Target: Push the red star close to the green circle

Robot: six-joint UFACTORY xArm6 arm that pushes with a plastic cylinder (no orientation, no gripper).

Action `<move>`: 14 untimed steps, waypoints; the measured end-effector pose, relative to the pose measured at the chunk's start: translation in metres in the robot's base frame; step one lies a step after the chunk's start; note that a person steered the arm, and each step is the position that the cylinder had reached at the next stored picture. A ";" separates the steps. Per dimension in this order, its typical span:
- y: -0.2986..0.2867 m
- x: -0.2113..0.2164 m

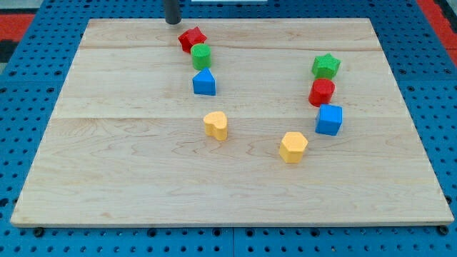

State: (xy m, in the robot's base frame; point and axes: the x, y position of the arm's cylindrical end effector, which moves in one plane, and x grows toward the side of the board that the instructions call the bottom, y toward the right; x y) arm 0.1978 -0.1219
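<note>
My tip (173, 22), a bare rod cut off above, stands beside the red star (191, 38), which touches the green circle (201, 56).

A pale wooden board (143, 178) lies on a blue pegboard (28, 93); red shows at both top corners.

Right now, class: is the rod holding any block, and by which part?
Nothing is held. My tip stands apart from the red star, toward the view's top.
</note>
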 end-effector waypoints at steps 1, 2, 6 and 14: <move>0.013 0.033; 0.050 0.055; -0.016 0.053; 0.089 0.097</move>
State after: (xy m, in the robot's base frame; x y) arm 0.2953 -0.0328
